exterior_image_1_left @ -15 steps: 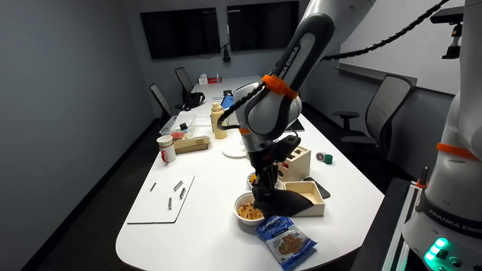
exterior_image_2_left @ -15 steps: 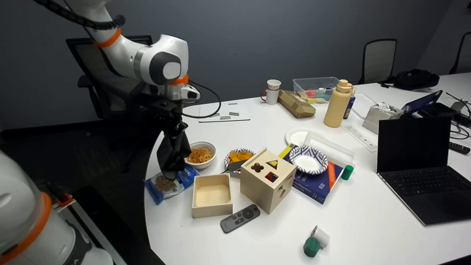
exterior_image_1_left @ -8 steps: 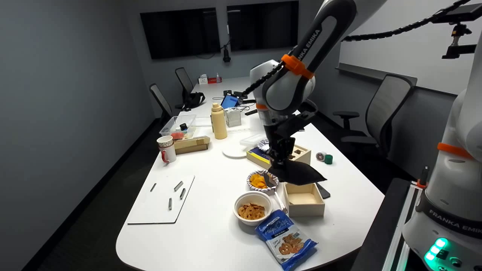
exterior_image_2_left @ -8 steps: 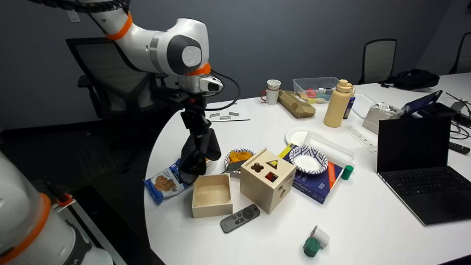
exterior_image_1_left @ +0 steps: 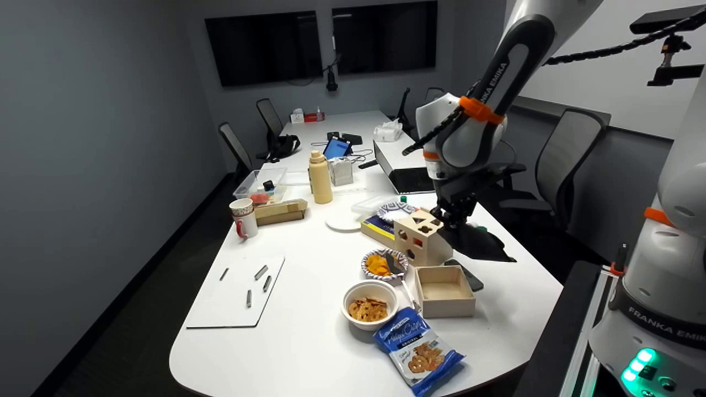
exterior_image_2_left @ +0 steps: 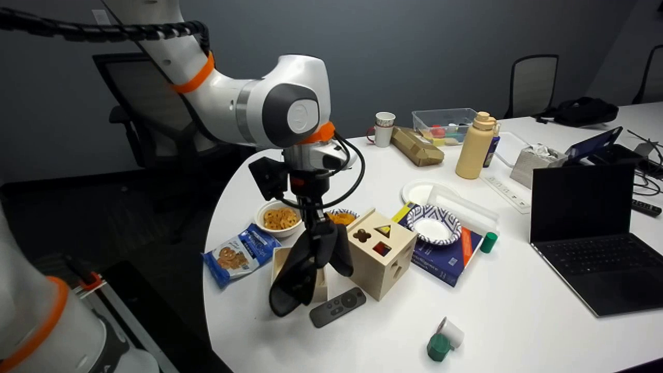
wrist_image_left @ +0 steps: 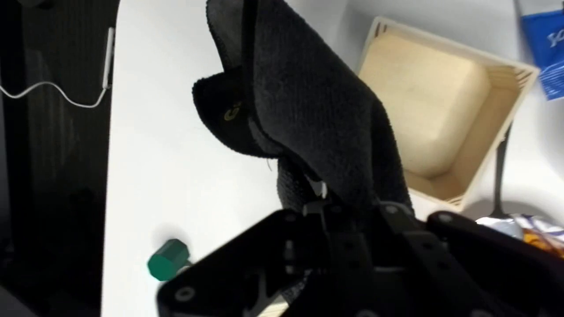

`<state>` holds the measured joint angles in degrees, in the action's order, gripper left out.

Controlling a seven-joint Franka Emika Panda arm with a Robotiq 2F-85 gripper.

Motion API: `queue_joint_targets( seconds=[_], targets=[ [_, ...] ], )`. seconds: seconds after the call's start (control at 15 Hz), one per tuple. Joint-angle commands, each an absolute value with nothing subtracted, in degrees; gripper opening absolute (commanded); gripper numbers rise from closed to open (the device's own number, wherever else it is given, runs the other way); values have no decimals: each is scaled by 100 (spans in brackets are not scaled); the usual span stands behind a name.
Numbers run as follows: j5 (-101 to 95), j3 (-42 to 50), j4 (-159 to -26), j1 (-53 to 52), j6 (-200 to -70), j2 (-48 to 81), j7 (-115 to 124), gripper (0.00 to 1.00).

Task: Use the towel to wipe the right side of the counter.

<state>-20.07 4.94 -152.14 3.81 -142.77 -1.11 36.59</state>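
Grey walls (exterior_image_2_left: 414,62) rise behind a cluttered white table (exterior_image_1_left: 309,342). The gripper (wrist_image_left: 359,215) is squeezed narrow on the dark towel (wrist_image_left: 313,97), which hangs in loose folds near the open wooden box (wrist_image_left: 423,88); contact with the table is unclear. It should handle light, soft and limp, best pinched at its gathered middle so free folds spread flat. Smooth-looking, the table should offer little drag
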Motion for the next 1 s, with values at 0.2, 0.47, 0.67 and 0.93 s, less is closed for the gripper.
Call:
queue_joint_targets(
  seconds=[0.2,0.47,0.67,0.93],
  targets=[
    [-3153,824,-15464,901,-15091,-120,4624,9],
    [-3237,894,-15506,1000,-15427,-121,4640,2],
    [-3498,1104,-15177,1162,-15469,496,5131,2],
    [-3278,1558,-14961,1180,-15911,1171,5138,2]
  ],
)
